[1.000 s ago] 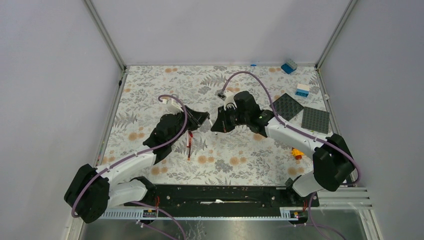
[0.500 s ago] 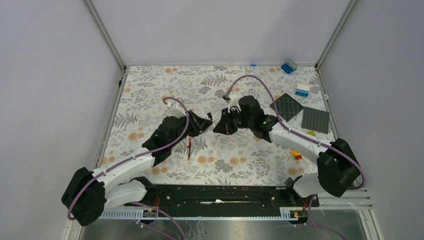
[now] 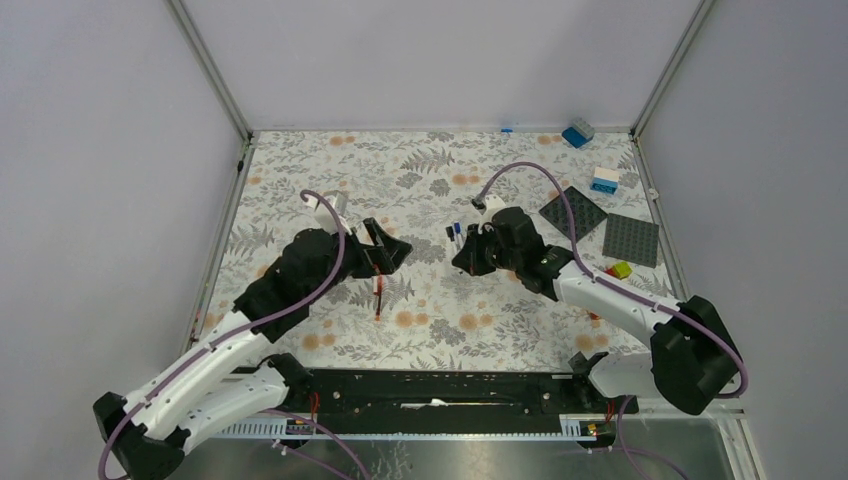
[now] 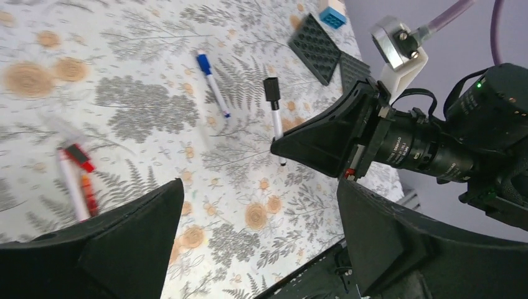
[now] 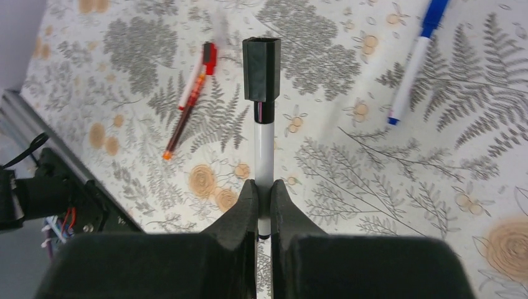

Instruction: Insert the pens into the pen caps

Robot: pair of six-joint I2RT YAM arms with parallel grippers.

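Right fingers (image 5: 244,208) pinching black-capped white pen (image 5: 264,140), left fingers (image 4: 124,243) spread wide, empty, blurry red pens (image 5: 183,115), perhaps two, on mat (image 5: 348,162).

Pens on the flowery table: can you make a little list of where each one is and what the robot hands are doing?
right gripper: shut on the black-capped pen, holding it off the table
left gripper: open, holding nothing
blue pen: lying flat on the table, nothing touching it
red pens: two, lying close together on the table, apart from the blue pen
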